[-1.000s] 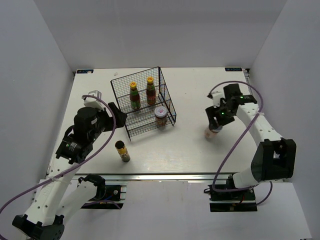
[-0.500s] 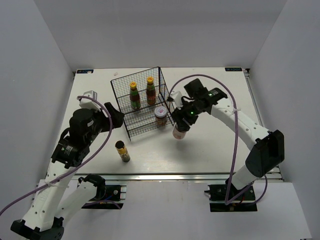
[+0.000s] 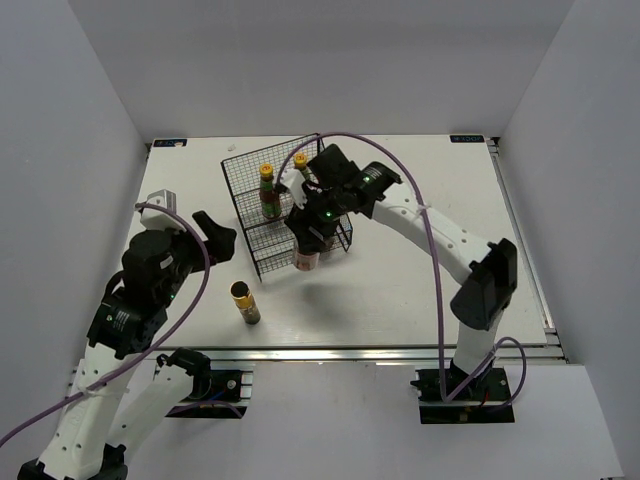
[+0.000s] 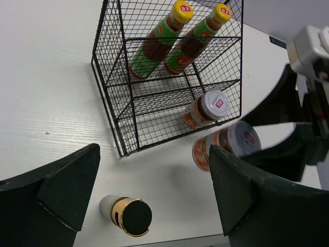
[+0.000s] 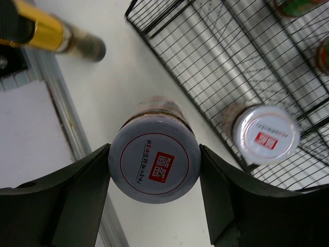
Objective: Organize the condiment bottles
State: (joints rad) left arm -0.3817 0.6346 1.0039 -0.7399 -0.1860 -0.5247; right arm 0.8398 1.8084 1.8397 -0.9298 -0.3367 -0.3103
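Note:
My right gripper (image 3: 309,246) is shut on a squat white-lidded jar (image 3: 306,264), holding it just in front of the black wire rack (image 3: 240,170); its fingers clamp the lid (image 5: 154,163) on both sides. A second white-lidded jar (image 5: 264,135) lies on the rack's lower shelf (image 4: 207,107). Two slim red-sauce bottles with yellow caps (image 4: 159,43) (image 4: 198,38) stand on the upper shelf. The dark gold-labelled bottle (image 3: 245,302) stands on the table left of the rack front. My left gripper (image 4: 154,200) is open and empty, above that bottle (image 4: 128,216).
The white table (image 3: 400,290) has a metal rail along its near edge (image 5: 56,103). White walls enclose the back and sides. The right arm stretches across the table's middle to the rack.
My right arm has carried the jar from the table's right side leftward to the front of the rack. My left arm has drawn back and to the left a little.

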